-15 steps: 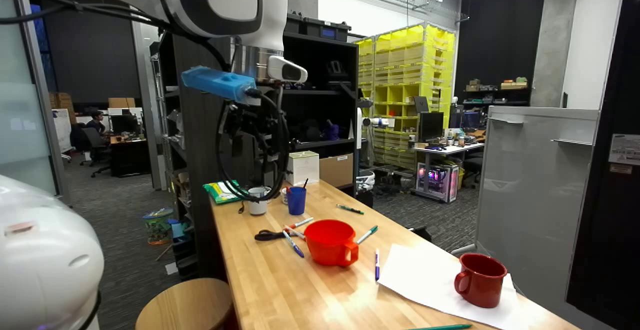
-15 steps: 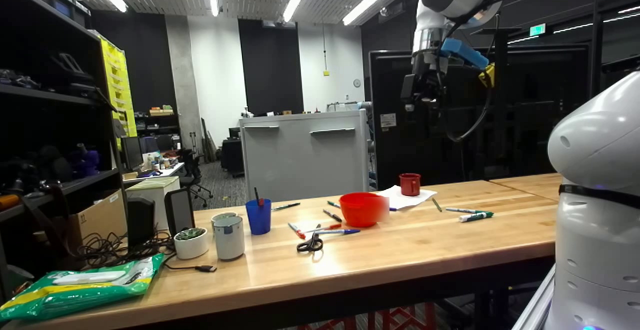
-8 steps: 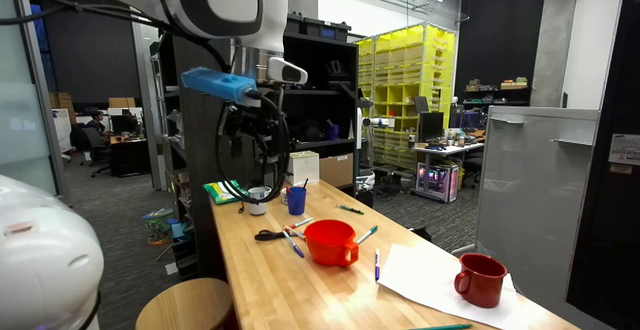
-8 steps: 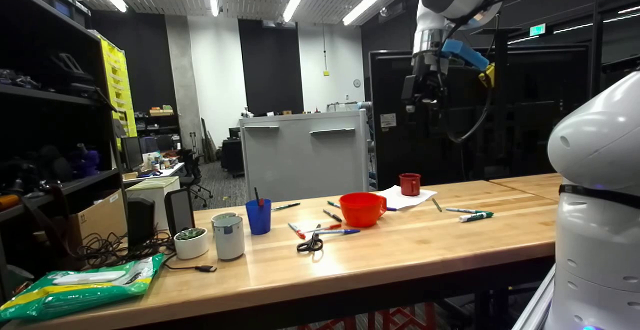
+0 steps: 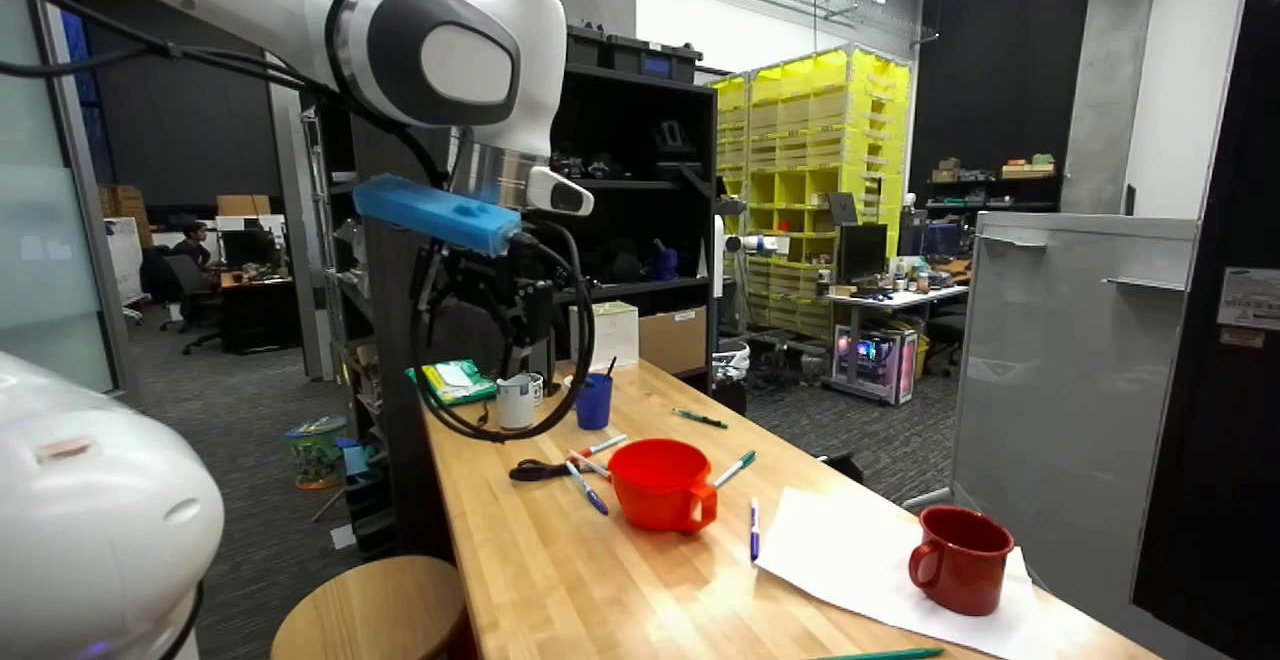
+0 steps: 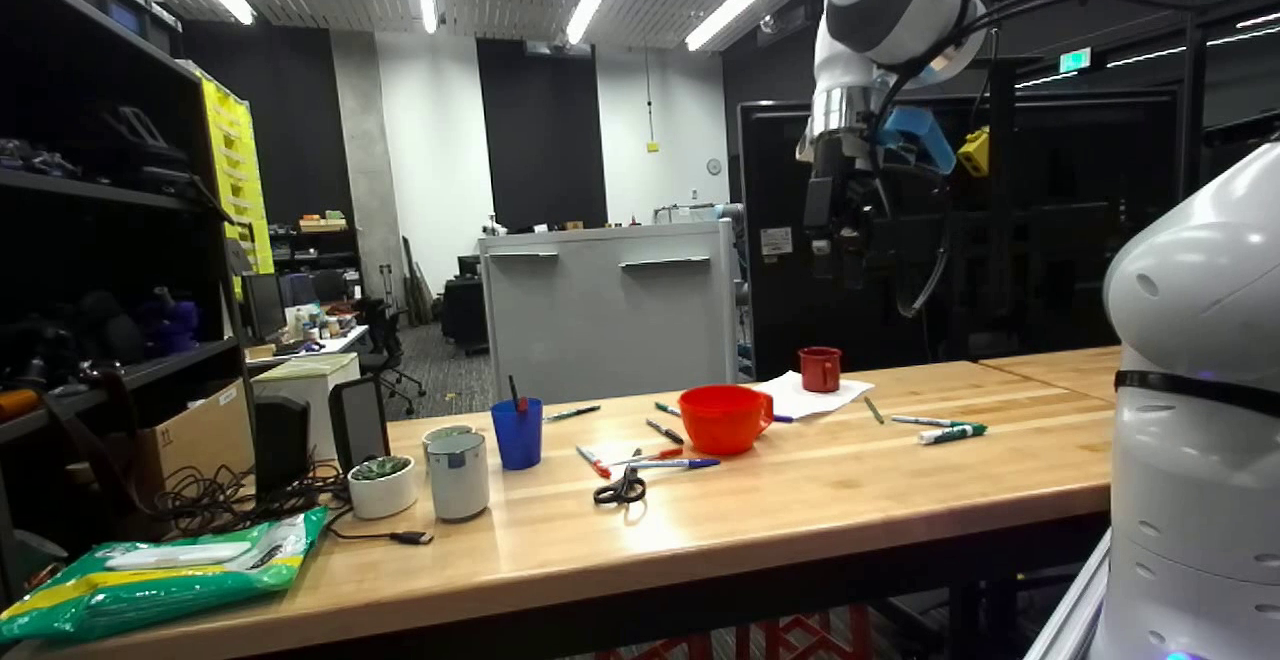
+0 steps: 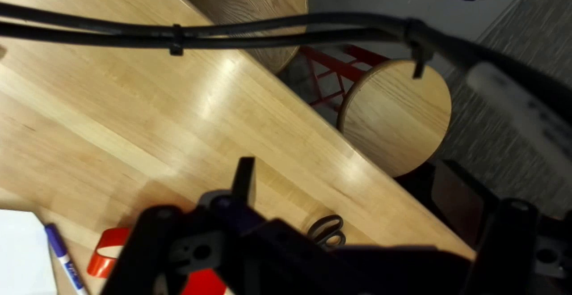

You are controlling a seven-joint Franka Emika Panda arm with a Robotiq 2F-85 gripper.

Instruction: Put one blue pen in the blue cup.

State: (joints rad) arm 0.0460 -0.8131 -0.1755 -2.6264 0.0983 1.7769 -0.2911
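The small blue cup [image 5: 593, 405] stands upright at the far part of the table, with a dark pen and something red in it; it shows also in an exterior view [image 6: 517, 435]. A blue pen [image 5: 587, 488] lies between the scissors and the wide red cup, also visible in an exterior view [image 6: 690, 463]. Another blue pen [image 5: 755, 530] lies beside the white paper; it shows in the wrist view [image 7: 65, 259] at lower left. My gripper [image 7: 353, 190] is open and empty, high above the table; it shows in an exterior view [image 6: 838, 252]. The blue cup is out of the wrist view.
The wide red cup [image 5: 660, 485] stands mid-table by the scissors [image 7: 327, 231]. A red mug [image 5: 960, 560] stands on white paper [image 5: 850, 560]. A white cup [image 6: 458, 480] stands near the blue cup. Other pens lie around. A stool [image 7: 397, 116] stands by the table's edge.
The arm and gripper have moved down, and slightly left in one exterior view. The gripper has tilted a little. The cups and pens have not moved.
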